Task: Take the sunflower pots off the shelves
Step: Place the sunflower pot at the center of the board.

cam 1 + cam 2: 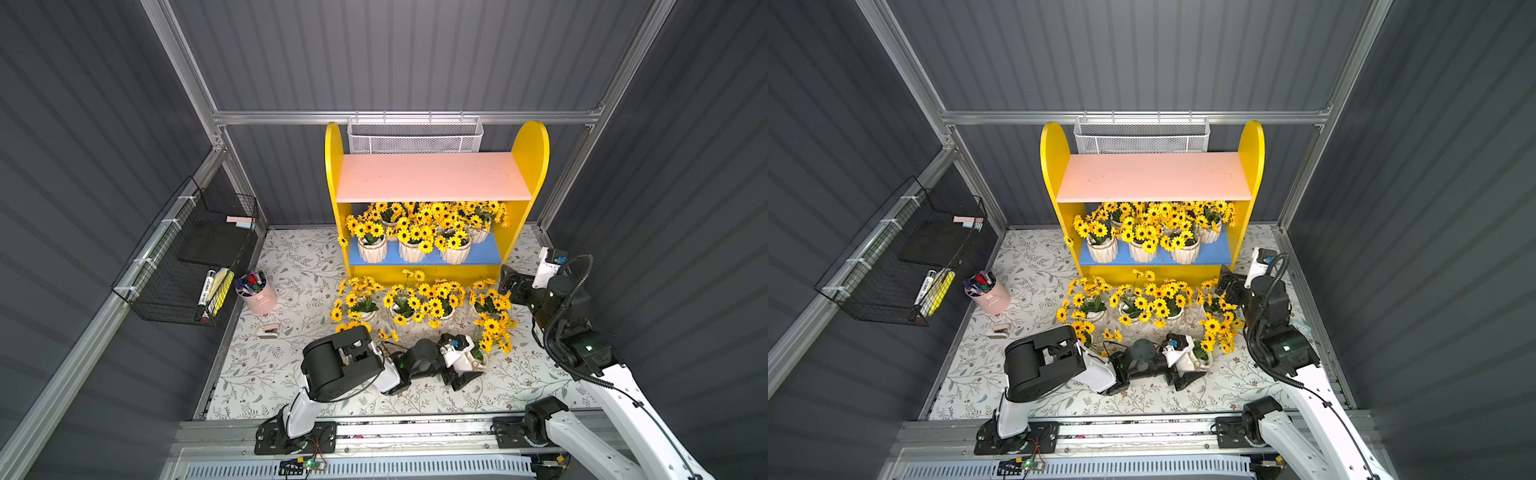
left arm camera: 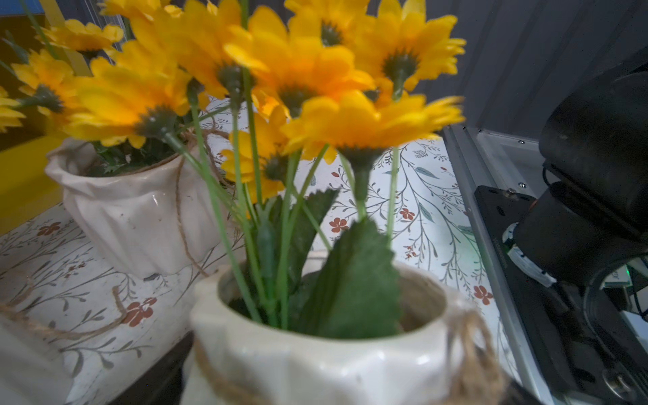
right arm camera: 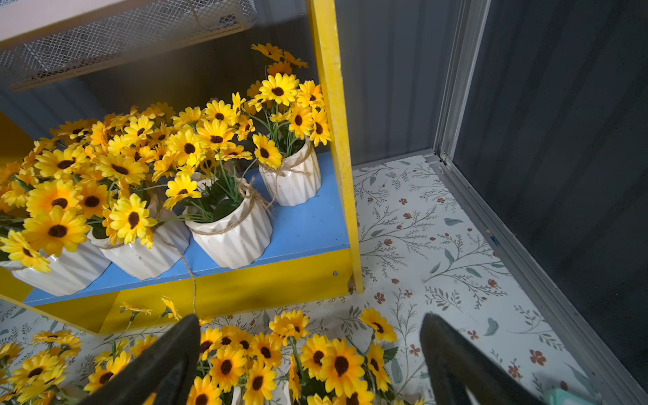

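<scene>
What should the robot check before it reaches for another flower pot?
1. Right gripper open and empty: ok.
2. Pink upper board bare of pots: ok.
3. Blue lower board emptied: not ok, sunflower pots stand there.
4. Left gripper free of the front pot: cannot tell.
5. Loose twine hanging over the shelf's front edge: not ok, it might snag.

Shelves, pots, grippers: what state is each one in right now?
Pink upper board, bare.
Blue lower board, loaded with pots.
Shelf pots, upright.
Pots in front, off the shelves.
Left gripper, around one pot; grip unclear.
Right gripper, open, empty.
</scene>
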{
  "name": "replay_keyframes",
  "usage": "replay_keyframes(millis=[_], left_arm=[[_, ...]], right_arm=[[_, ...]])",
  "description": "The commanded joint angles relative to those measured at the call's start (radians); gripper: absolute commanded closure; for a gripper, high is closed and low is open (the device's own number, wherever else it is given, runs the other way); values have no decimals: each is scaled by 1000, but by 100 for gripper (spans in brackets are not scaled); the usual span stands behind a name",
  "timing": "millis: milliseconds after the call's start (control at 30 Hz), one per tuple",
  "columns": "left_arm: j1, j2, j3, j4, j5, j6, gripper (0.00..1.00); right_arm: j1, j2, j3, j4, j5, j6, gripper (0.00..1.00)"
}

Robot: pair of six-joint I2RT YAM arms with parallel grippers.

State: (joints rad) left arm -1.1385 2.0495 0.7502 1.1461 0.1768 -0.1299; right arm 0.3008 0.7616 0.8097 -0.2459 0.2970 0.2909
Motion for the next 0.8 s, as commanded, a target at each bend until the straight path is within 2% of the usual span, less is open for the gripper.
replay_keyframes(millis=[0, 100, 167, 300, 433, 467, 533, 633, 700, 733, 767], left_arm=[[-10, 139, -46, -223, -16, -24, 100], [-10, 176, -60, -173, -37, -43, 93], [-10, 190, -76, -160, -47, -46, 81], [-15, 200, -104, -139, -58, -41, 69], [-20, 182, -107, -208, -53, -2, 53], [-20, 179, -110, -221, -59, 1, 47], [-20, 175, -116, -231, -63, 6, 43], [-20, 166, -128, -258, -75, -2, 23], [-20, 161, -144, -257, -90, -7, 20], [-20, 158, -150, -260, -98, -8, 15], [-20, 158, -154, -268, -103, -10, 5]], right_arm=[[-4, -6, -13, 17, -14, 4, 1], [-3, -2, -12, 19, -23, 10, 1], [-3, -2, -10, 20, -40, 10, 1], [-3, -2, -8, 23, -53, 9, 1], [-3, -9, -9, 23, -82, 11, 1], [-3, -12, -7, 21, -88, 14, 1], [-3, -18, -7, 16, -100, 18, 1], [-3, -27, -9, 10, -104, 27, 1], [-3, -30, -9, 8, -110, 34, 1], [-3, -32, -6, 5, -117, 35, 1], [-3, -32, -3, 1, -120, 36, 1]])
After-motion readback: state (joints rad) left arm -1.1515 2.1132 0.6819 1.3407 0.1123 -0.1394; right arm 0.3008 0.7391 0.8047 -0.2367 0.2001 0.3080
